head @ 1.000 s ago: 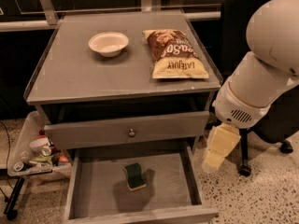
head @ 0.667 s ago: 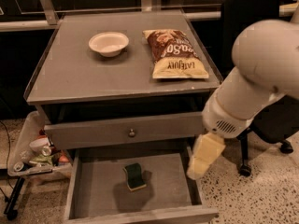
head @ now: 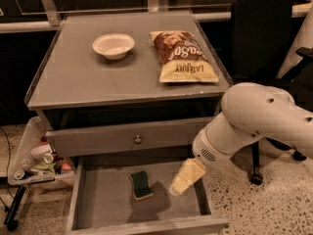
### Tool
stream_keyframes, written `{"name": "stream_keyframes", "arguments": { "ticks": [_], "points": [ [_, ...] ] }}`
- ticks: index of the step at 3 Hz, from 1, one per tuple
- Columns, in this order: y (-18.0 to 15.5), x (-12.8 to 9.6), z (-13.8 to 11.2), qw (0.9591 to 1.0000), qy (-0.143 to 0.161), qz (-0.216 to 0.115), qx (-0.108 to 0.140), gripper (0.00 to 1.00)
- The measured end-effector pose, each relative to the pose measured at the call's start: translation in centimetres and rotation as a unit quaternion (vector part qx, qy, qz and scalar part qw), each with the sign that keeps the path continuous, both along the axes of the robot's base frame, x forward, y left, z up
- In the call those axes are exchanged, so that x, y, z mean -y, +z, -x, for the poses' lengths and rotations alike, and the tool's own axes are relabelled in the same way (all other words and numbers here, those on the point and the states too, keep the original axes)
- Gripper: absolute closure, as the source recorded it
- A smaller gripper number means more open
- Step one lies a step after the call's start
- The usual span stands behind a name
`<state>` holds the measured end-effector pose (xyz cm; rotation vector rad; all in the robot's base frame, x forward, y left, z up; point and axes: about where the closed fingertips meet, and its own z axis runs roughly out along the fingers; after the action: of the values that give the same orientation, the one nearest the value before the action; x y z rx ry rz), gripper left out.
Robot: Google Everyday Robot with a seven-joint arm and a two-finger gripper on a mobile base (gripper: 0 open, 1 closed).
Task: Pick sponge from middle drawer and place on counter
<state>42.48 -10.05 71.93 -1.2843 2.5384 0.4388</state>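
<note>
The arm [head: 254, 116] bends in from frame right, gripper [head: 182, 182] over the drawer [head: 98, 204], its opening unreadable. One sponge [head: 141, 185] there; one bowl [head: 113, 45] and one bag [head: 182, 57] on the tabletop [head: 73, 77].

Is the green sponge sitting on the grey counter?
No, the green-and-yellow sponge lies in the open grey drawer, with the claw just beside it.

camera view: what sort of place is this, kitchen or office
Likely an office or lab mock-up: a black office chair on a speckled floor, and a grey counter holding a chip bag. The gripper hangs over the open drawer, beside the sponge.
</note>
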Motion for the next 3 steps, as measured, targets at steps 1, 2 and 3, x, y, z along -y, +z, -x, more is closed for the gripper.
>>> {"name": "stream_keyframes", "arguments": {
  "ticks": [1, 2, 3],
  "points": [
    [0.0, 0.0, 0.0, 1.0000, 0.000, 0.000, 0.000, 0.00],
    [-3.5, -1.6, 1.4, 0.9989, -0.018, -0.035, -0.026, 0.00],
    [-8.9, -2.8, 3.0, 0.9941, -0.066, -0.065, -0.057, 0.00]
  ]
}}
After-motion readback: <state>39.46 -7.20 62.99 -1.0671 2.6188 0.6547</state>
